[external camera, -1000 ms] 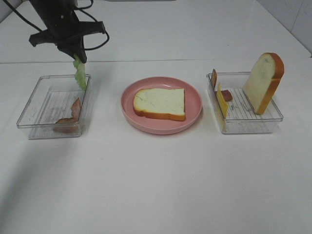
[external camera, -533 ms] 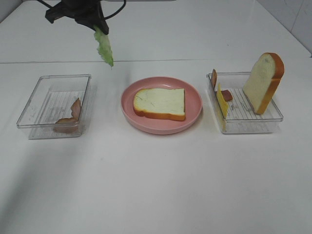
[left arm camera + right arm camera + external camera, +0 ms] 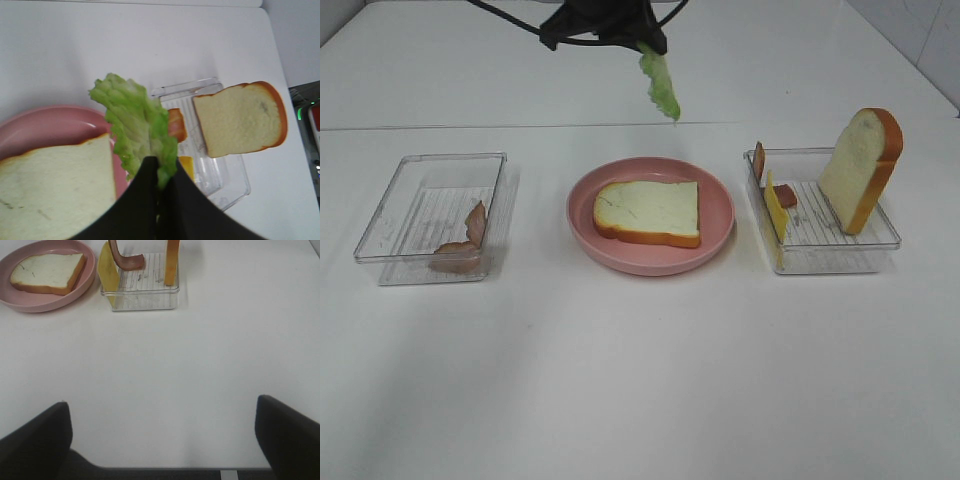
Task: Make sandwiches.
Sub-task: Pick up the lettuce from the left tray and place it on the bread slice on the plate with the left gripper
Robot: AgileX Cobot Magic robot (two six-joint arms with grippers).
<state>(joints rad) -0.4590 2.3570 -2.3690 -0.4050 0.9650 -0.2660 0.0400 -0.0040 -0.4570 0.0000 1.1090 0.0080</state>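
The left pincer (image 3: 157,167) is pinched narrow on the stem end of the lettuce leaf (image 3: 135,125), so the leaf hangs free below it and can be laid down flat, I judge, once it is over the bread. In the high view the leaf dangles in the air at the far side of the pink plate (image 3: 582,200), a little right of its middle, touching nothing. How high it hangs, and whether it is already over the plate or beyond it, is hard to tell.

The bread slice (image 3: 650,210) lies flat on the plate with its face up, bare, ready as the base layer. To the right, the right tray (image 3: 825,255) holds the second bread slice (image 3: 860,170) leaning upright against its far right wall, the cheese square (image 3: 776,215) standing on edge at its left wall, and bacon pieces (image 3: 759,160) partly hidden behind the cheese. Standing them up probably leaves an edge free to grip. The left tray (image 3: 390,225) holds more bacon strips (image 3: 470,235).

The right pincer (image 3: 162,440) stands wide and holds nothing, waiting over the bare bench (image 3: 640,380) on the near right; the high view does not show it. The left arm is cut off at that view's far edge, and the black fingers hide how much leaf is clamped.
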